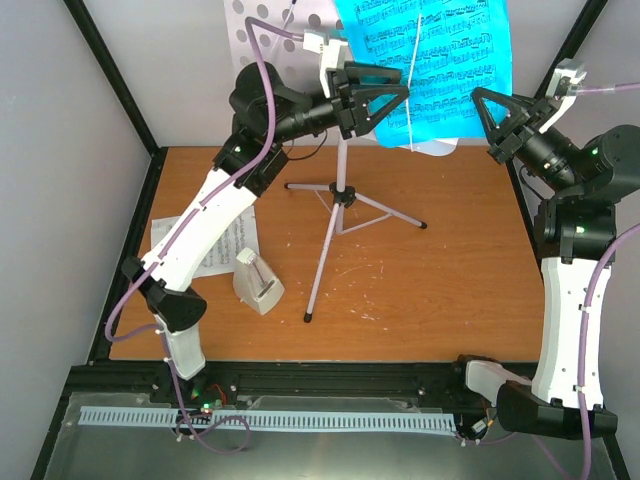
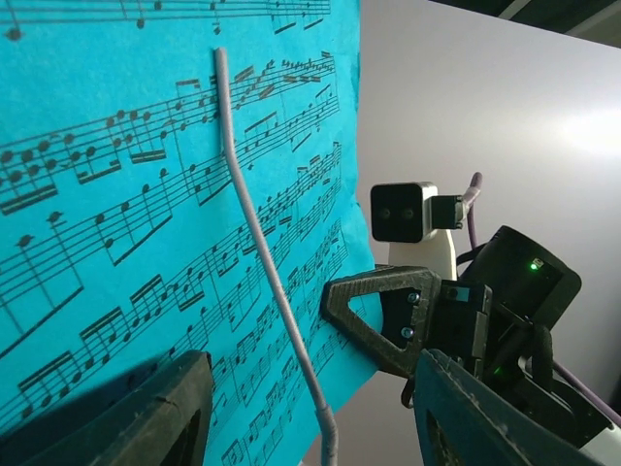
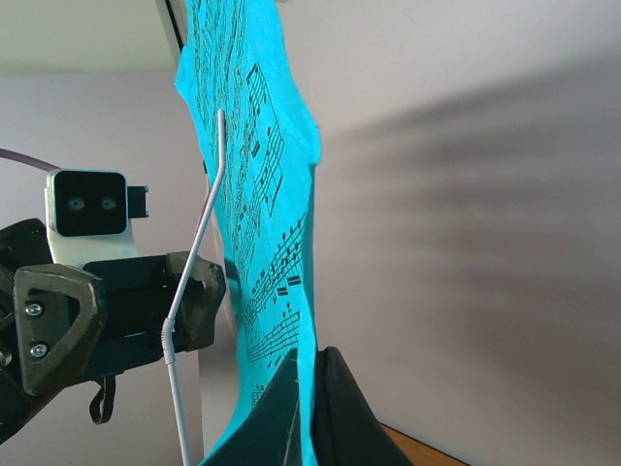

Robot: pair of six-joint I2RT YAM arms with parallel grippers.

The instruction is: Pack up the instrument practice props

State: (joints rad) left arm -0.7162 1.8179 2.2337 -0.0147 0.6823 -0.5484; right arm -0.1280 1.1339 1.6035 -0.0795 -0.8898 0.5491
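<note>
The right gripper (image 3: 310, 393) is pinched closed on the right edge of the bright blue sheet-music page (image 1: 440, 60), which hangs on the white music stand (image 1: 262, 30) at the table's far side. The left gripper (image 1: 400, 92) is at the page's opposite edge. Its fingers (image 2: 146, 413) stand apart with the thin wire holder between them, not clamped.

Blue sheet-music page (image 2: 116, 194) fills left side, thin wire holder (image 2: 254, 243) running down it. Left gripper (image 2: 310, 427) fingers spread wide at bottom. Right gripper (image 2: 335, 303) touches page's right edge, white cam (image 2: 403, 212) just above it
</note>
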